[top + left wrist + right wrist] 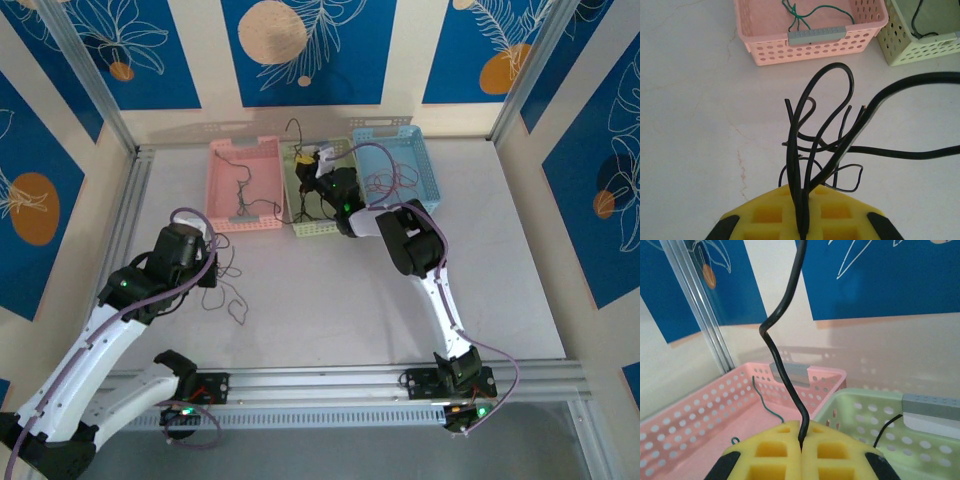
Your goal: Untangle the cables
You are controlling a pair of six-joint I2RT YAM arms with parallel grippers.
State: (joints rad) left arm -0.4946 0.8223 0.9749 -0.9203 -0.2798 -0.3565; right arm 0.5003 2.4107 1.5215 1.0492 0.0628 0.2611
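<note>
My left gripper (pixel 806 191) is shut on a bundle of black cables (pixel 826 125) that loop and fan out above the white table. In the top view the left gripper (pixel 207 268) sits left of centre, with the black tangle (pixel 229 295) trailing onto the table beside it. Over the green basket (pixel 322 222), my right gripper (pixel 322 165) is shut on a single black cable (pixel 784 365) that rises out of its yellow fingers (pixel 775 450). A thin green cable (pixel 805 16) lies in the pink basket (pixel 770 47). Another black cable (pixel 885 427) lies in the green basket (pixel 935 450).
Three baskets stand in a row at the back: the pink basket (pixel 222 190), the green one, and a blue basket (pixel 425 160) holding thin reddish cables (pixel 383 186). A metal frame rail (pixel 330 380) runs along the near edge, and frame posts (pixel 95 85) stand at the back corners.
</note>
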